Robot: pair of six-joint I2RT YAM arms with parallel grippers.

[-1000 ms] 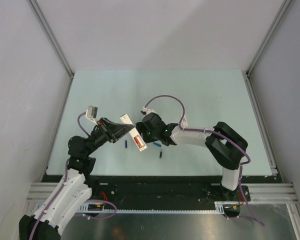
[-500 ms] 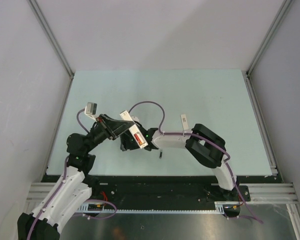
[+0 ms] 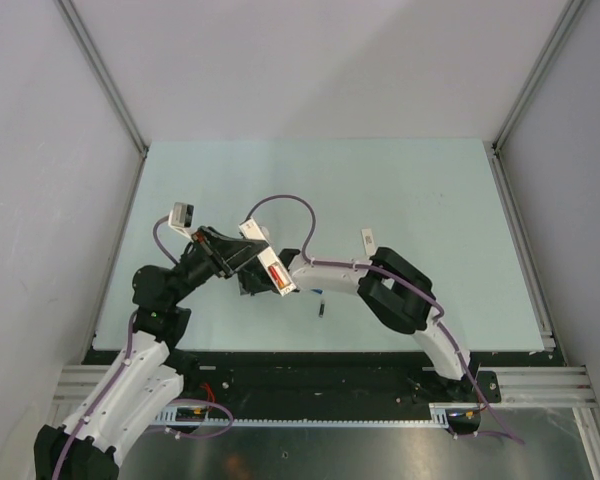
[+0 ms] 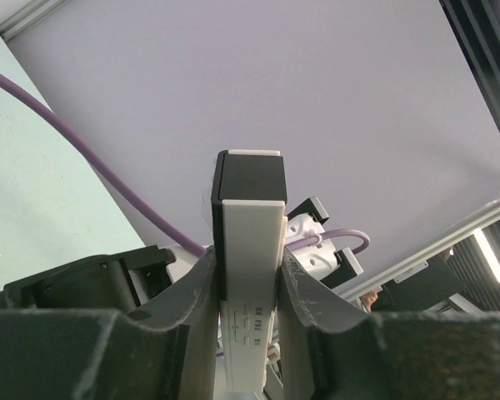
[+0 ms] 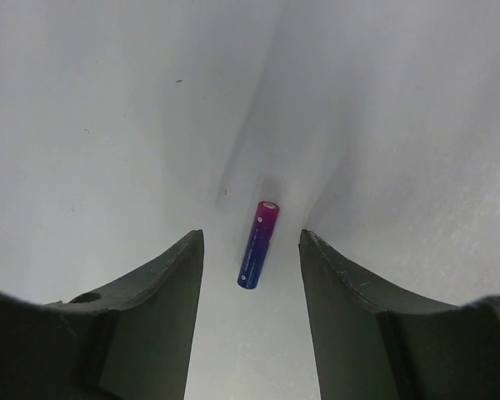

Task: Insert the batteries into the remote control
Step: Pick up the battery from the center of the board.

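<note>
The right gripper (image 5: pixel 250 242), swung left, now straddles half-open an untouched blue-magenta cylindrical battery (image 5: pixel 258 243) hidden overhead; the left gripper (image 4: pixel 248 267) clamps the white plastic remote (image 4: pixel 252 242).

White remote control (image 4: pixel 250 275) gripped; blue-magenta battery (image 5: pixel 258 244) lies flat.

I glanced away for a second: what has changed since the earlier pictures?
The right arm swung left, and the right gripper now straddles a blue battery lying on the table, jaws open, not touching it. Nothing was grasped or released. The left gripper still clamps the remote control, almost where it was; the black battery has not moved.
</note>
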